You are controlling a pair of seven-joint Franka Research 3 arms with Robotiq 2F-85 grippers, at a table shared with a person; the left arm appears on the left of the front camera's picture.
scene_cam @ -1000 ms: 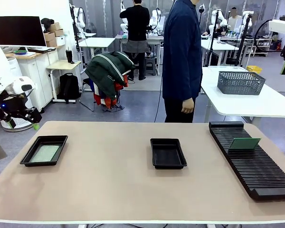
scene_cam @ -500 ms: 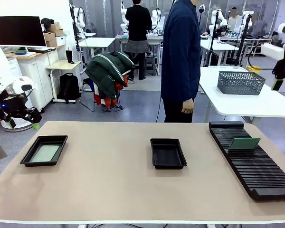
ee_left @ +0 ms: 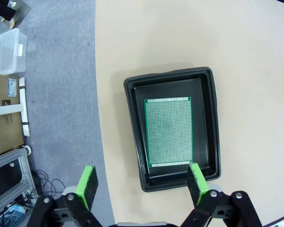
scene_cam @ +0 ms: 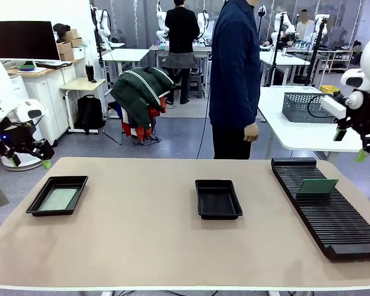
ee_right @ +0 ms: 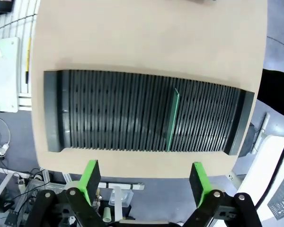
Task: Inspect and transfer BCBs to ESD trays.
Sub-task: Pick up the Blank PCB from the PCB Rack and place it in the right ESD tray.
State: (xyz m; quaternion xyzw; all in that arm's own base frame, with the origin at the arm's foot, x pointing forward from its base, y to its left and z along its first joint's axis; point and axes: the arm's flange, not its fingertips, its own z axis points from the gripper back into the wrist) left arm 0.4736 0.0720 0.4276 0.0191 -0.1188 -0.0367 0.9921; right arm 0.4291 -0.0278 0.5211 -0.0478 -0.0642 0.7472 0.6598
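Holding one flat board (ee_left: 168,131), the left tray (ee_left: 136,132) sits apart from the middle tray (scene_cam: 218,200); a second board (scene_cam: 317,186) stands in the one rack (scene_cam: 333,225). Left gripper (ee_left: 142,176) and right gripper (ee_right: 144,171) gape.

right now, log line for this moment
left hand open, facing left tray holding flat BCB | right hand open, over rack with slotted BCB | middle tray empty

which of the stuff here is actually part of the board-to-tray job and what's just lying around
Part of the job:
- flat BCB in the left ESD tray
- middle ESD tray, empty
- upright BCB standing in the slotted rack

Just lying about:
- grey mesh basket
- green jacket
- monitor
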